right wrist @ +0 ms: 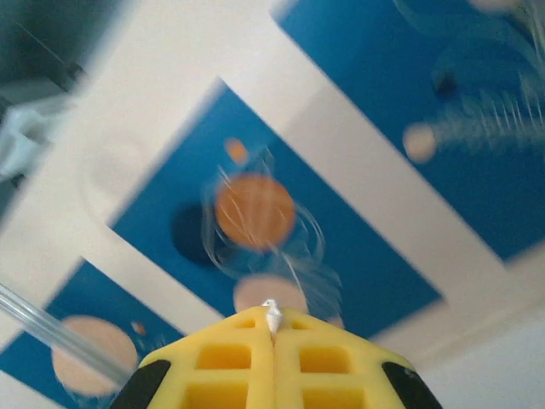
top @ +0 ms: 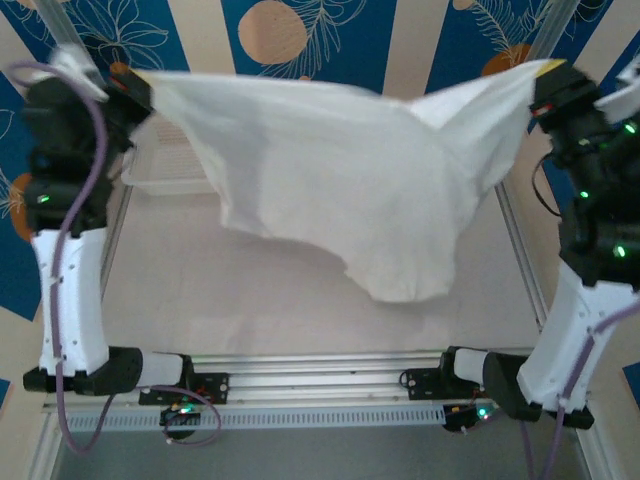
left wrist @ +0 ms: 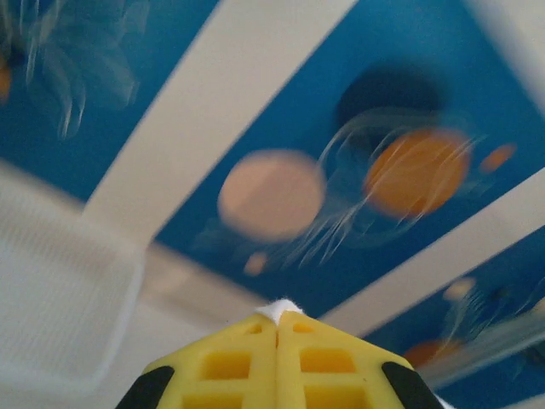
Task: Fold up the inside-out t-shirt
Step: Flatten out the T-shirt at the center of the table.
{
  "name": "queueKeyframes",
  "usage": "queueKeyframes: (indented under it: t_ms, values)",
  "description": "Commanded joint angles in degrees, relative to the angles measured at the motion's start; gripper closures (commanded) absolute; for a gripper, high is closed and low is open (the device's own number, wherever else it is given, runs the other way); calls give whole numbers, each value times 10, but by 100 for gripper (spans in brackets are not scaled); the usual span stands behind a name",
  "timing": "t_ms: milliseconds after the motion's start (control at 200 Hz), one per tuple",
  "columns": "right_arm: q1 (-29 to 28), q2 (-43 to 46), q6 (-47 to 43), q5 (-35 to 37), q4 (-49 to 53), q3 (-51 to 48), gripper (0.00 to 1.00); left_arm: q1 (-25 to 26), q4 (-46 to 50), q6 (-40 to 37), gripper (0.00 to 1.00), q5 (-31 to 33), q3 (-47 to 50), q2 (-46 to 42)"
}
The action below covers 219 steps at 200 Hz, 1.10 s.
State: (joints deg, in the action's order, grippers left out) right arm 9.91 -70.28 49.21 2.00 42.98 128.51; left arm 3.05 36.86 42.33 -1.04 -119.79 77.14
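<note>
The inside-out t-shirt (top: 340, 170) hangs spread in the air, stretched between the two raised arms. The left pincer (top: 138, 90) clamps one corner at ten o'clock and the right pincer (top: 545, 85) clamps another at two o'clock. The cloth's lower edge sags toward six o'clock above the pale counter (top: 250, 300). A white mesh basket (top: 160, 165) sits at nine o'clock, partly behind the cloth.

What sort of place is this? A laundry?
Likely a robot lab bench, not a laundry: a left arm and right arm bolted to a metal-framed table hold a t-shirt before a printed blue backdrop.
</note>
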Motion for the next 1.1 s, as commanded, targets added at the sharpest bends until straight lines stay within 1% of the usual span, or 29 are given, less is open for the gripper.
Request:
queueKeyframes:
  t_ms: [0, 40, 75, 115, 170, 245, 335, 420, 485, 750, 855, 965, 1090]
  values:
    - [6, 38, -39, 77, -77, -12, 100, -34, 7, -5, 100, -55, -54, 36]
    - [6, 56, -39, 90, -120, -44, 100, -40, -18, 4, 100, -81, -73, 45]
    - [7, 61, -25, 101, -131, -56, 100, -40, -29, 8, 100, -98, -94, 54]
    - [7, 55, -6, 99, -117, -40, 100, -41, -32, 13, 100, -112, -118, 63]
    - [8, 35, 1, 66, -99, 1, 100, -41, -31, 10, 100, -125, -144, 68]
    - [8, 6, 11, 35, -81, 65, 100, -42, -15, -5, 100, -108, -164, 60]
    - [8, -19, 23, 41, -74, 120, 100, -43, 0, -30, 100, -68, -166, 35]
    - [8, -23, 29, 45, -97, 135, 100, -43, 8, -53, 100, -36, -168, 13]
    - [8, -21, 34, 44, -121, 136, 100, -43, 22, -63, 100, -24, -185, 8]
    - [7, 3, 11, 53, -184, 141, 100, -43, 44, -78, 100, -19, -235, -14]
    - [8, 13, -2, 52, -184, 140, 100, -43, 47, -73, 100, -25, -235, -22]
    - [7, 24, -21, 68, -181, 132, 100, -43, 54, -73, 100, -22, -232, -30]
    - [7, 34, -33, 76, -181, 122, 100, -43, 51, -68, 100, -33, -232, -35]
